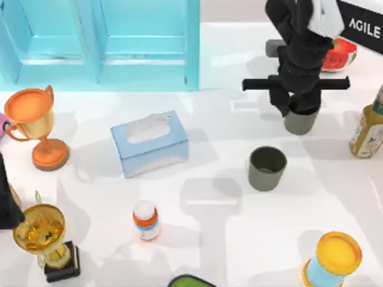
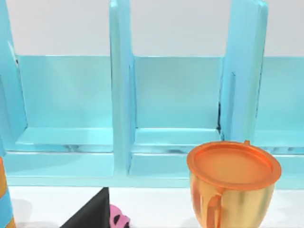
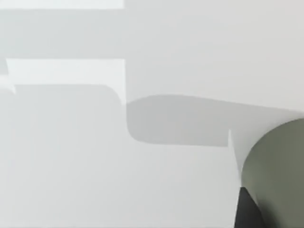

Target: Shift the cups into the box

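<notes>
Over the far cup (image 1: pixel 300 122): right gripper (image 1: pixel 297 111), jaws' state I cannot tell.
Near cup (image 1: pixel 267 168): upright on the surface (image 1: pixel 215 209).
Left arm (image 1: pixel 7 197): parked at left edge.

One grey-green cup (image 1: pixel 267 168) stands upright mid-table; its twin (image 1: pixel 300 122) stands upright behind it.

Right tool (image 1: pixel 297 106) hides mouth of far cup (image 1: pixel 300 121); finger state unreadable. Green object (image 1: pixel 190 281) at 6 o'clock cut by edge. Watermelon slice (image 1: pixel 341 55) partly behind arm.
</notes>
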Motion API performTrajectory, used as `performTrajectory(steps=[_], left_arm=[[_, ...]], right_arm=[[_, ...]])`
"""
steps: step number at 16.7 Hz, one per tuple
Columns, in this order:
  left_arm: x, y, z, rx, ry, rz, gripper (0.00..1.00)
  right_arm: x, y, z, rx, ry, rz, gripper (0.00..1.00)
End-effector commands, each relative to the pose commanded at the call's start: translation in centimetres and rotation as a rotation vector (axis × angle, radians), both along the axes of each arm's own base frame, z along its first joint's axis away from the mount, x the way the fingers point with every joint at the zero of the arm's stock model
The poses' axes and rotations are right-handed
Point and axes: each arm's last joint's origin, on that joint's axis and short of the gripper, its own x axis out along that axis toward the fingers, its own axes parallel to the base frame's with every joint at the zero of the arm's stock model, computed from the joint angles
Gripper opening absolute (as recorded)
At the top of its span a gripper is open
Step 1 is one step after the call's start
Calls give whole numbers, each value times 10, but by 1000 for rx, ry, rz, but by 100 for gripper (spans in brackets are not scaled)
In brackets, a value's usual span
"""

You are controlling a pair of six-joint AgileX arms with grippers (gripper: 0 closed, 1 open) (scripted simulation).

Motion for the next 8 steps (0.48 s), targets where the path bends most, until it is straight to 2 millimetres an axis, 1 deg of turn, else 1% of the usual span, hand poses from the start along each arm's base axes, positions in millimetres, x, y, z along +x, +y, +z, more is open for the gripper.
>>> performTrajectory(steps=[5, 6, 8], left_arm=[[0, 0, 0, 0, 0, 0, 100], [0, 0, 0, 0, 0, 0, 100], [0, 0, 0, 0, 0, 0, 100]], right_arm=[[1, -1, 1, 3, -4, -1, 0], [4, -4, 5, 16, -24, -1, 0], [13, -15, 27, 53, -85, 2, 0]])
